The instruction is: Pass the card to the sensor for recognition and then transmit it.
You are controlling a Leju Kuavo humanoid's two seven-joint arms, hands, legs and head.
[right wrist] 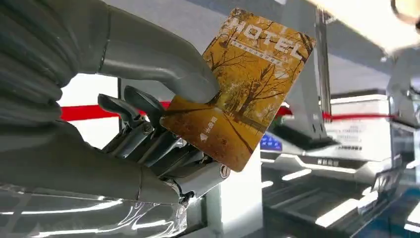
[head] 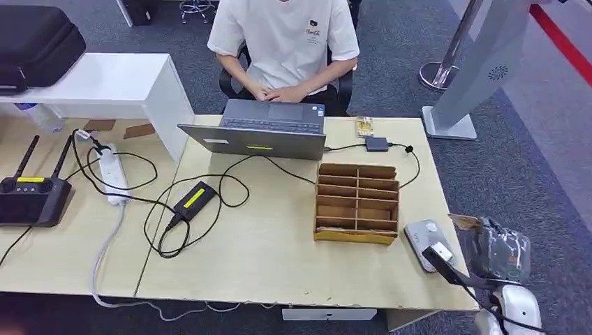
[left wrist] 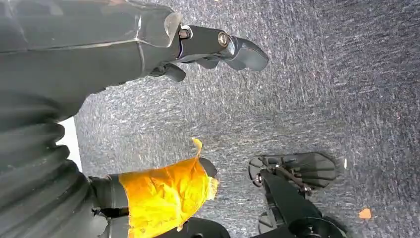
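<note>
A golden hotel card (right wrist: 246,89) is pinched between the thumb and the fingers (right wrist: 148,134) of my right hand (right wrist: 163,124). In the head view my right hand (head: 499,251) hovers just off the table's right edge, with the card's edge (head: 464,222) sticking out toward the table. The grey flat sensor (head: 424,239) lies on the table's right front corner, just left of that hand. My left hand (left wrist: 198,49) hangs over the grey carpet, fingers apart and holding nothing.
A cardboard divider box (head: 357,202) stands left of the sensor. A person sits behind an open laptop (head: 262,132) at the far edge. A second golden card (head: 364,126), a small black hub (head: 376,144), cables, a power strip (head: 113,174) and a controller (head: 31,199) lie on the table (head: 279,258).
</note>
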